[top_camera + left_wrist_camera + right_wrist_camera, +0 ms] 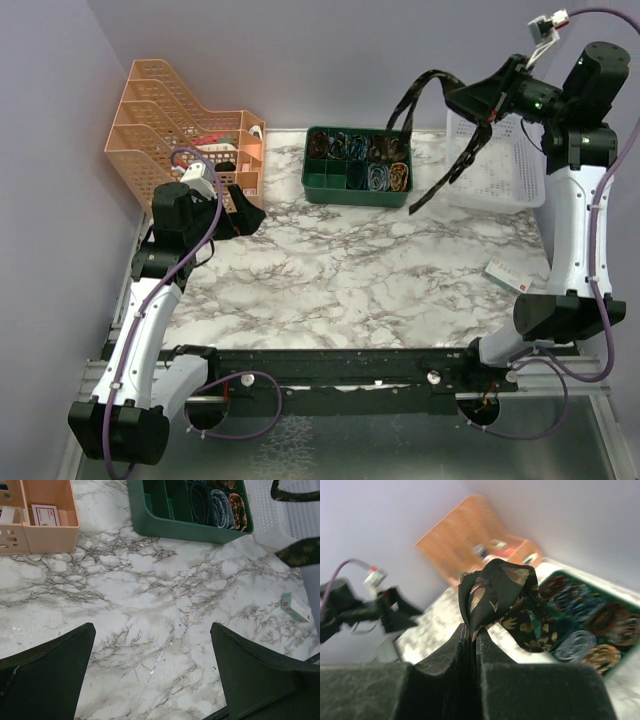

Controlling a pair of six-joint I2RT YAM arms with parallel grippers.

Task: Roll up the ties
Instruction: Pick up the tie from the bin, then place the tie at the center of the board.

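A black tie with gold flecks [452, 170] hangs in the air at the back right, between the green tray [325, 187] and the white basket [505, 170]. My right gripper [468, 100] is shut on it high above the table. One part loops up to the left, the long end dangles almost to the marble. In the right wrist view the fabric [500, 587] bunches up out of the closed right gripper [472, 630]. My left gripper [240, 215] hovers over the left of the table, wide open [152, 626] and empty, well away from the tie [300, 552].
Several rolled ties [385, 178] fill the green tray's compartments [175, 527]. An orange file rack [170, 110] stands at the back left. A small white and teal box [510, 272] lies on the marble near the right arm.
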